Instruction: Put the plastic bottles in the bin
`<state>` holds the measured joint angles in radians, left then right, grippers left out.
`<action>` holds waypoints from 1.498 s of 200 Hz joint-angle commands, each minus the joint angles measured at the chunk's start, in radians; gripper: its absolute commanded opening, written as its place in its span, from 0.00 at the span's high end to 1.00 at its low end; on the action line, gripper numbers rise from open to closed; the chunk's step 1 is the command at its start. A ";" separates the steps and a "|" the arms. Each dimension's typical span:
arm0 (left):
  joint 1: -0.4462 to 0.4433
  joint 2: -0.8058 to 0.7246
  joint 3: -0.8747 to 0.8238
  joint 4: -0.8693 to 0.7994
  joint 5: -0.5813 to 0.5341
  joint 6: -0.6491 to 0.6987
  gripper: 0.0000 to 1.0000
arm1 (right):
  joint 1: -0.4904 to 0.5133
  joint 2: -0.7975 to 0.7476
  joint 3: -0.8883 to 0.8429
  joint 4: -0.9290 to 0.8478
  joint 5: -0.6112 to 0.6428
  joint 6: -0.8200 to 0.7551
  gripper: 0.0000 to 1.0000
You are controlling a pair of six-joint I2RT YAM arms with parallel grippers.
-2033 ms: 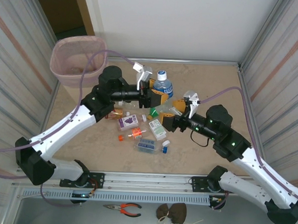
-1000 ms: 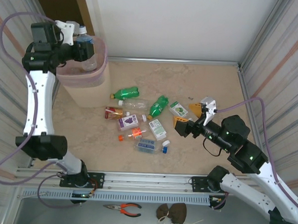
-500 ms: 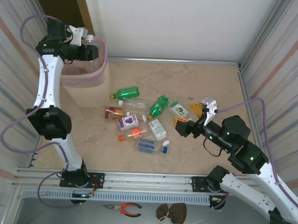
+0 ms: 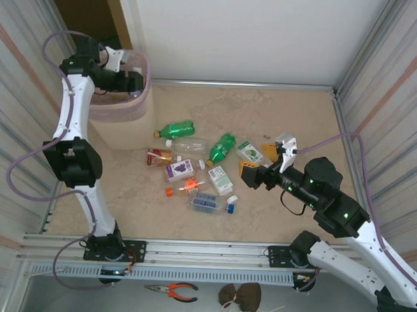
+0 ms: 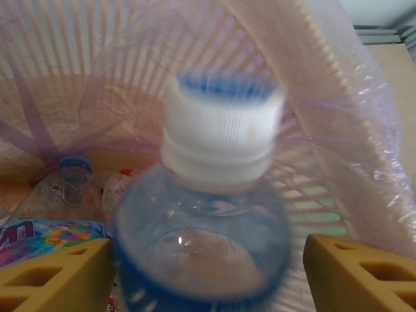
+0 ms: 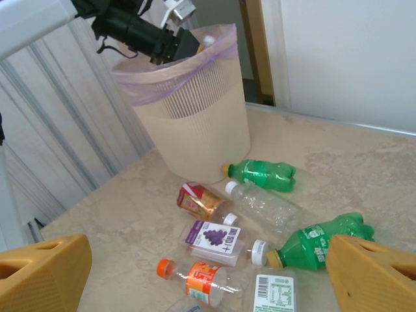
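Observation:
My left gripper (image 4: 130, 82) hangs over the pink mesh bin (image 4: 120, 113) at the far left. In the left wrist view a blurred clear bottle (image 5: 218, 162) with a white cap and blue label sits between its yellow fingers (image 5: 354, 273), with a gap on the right side; the left gripper (image 5: 208, 260) is open. Below it, bottles (image 5: 65, 185) lie inside the bin (image 5: 338, 97). Several bottles lie mid-table, among them a green one (image 4: 175, 130), a clear one (image 4: 188, 146) and a purple-labelled one (image 4: 180, 170). My right gripper (image 4: 260, 162) stands open and empty just right of them.
The right wrist view looks past its open gripper (image 6: 208, 273) at the green bottle (image 6: 263, 174), a brown bottle (image 6: 205, 203) and an orange-capped bottle (image 6: 198, 278) in front of the bin (image 6: 195, 123). Ribbed walls close in both sides. Bare table lies at the far right.
The left arm swung from mid-table up over the bin with the blue-labelled bottle, and its jaws have spread. The right gripper drew back, then edged slightly left.

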<state>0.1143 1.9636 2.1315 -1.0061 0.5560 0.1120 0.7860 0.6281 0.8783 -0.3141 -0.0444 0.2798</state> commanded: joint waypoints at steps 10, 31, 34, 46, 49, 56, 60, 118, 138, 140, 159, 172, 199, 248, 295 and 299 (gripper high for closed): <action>0.019 -0.066 0.011 0.007 -0.009 0.013 0.19 | 0.007 0.005 0.004 0.039 0.019 -0.005 0.08; 0.031 -0.095 0.022 0.013 -0.014 0.006 0.18 | 0.008 0.005 0.011 0.035 0.020 -0.005 0.08; 0.032 -0.100 0.024 0.014 -0.013 0.004 0.18 | 0.009 0.005 0.011 0.036 0.019 -0.005 0.08; 0.034 -0.117 0.025 0.017 -0.013 0.001 0.18 | 0.008 0.001 0.011 0.039 0.021 -0.005 0.08; 0.035 -0.123 0.025 0.018 -0.014 0.002 0.18 | 0.009 0.001 0.013 0.040 0.022 -0.006 0.08; 0.035 -0.136 0.023 0.021 -0.010 0.000 0.18 | 0.008 0.002 0.014 0.040 0.028 -0.010 0.08; 0.035 -0.143 0.023 0.023 -0.009 0.000 0.18 | 0.007 0.003 0.015 0.040 0.033 -0.011 0.08; 0.035 -0.269 -0.076 0.083 0.060 -0.023 0.22 | 0.004 0.082 0.048 -0.006 0.140 -0.015 0.08; 0.035 -0.325 -0.143 0.118 0.110 -0.042 0.23 | -0.014 0.139 0.070 -0.053 0.187 0.010 0.08; 0.035 -0.331 -0.150 0.123 0.116 -0.044 0.23 | -0.018 0.145 0.074 -0.057 0.187 0.013 0.08; 0.033 -0.394 -0.236 0.176 0.165 -0.076 0.24 | -0.065 0.207 0.096 -0.103 0.157 0.047 0.08; 0.034 -0.438 -0.303 0.220 0.200 -0.103 0.24 | -0.116 0.251 0.110 -0.133 0.110 0.074 0.09; 0.021 -0.522 -0.440 0.327 0.264 -0.169 0.24 | -0.204 0.334 0.124 -0.188 0.023 0.110 0.13; -0.027 -0.634 -0.639 0.475 0.329 -0.249 0.24 | -0.350 0.479 0.148 -0.275 -0.059 0.081 0.20; -0.049 -0.695 -0.741 0.513 0.332 -0.279 0.24 | -0.441 0.601 0.162 -0.370 -0.045 -0.072 0.23; -0.049 -0.698 -0.747 0.516 0.331 -0.282 0.24 | -0.445 0.614 0.164 -0.377 -0.043 -0.090 0.23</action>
<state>0.0692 1.3094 1.4204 -0.5442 0.8574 -0.1368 0.3664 1.1938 1.0100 -0.6071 -0.0799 0.3023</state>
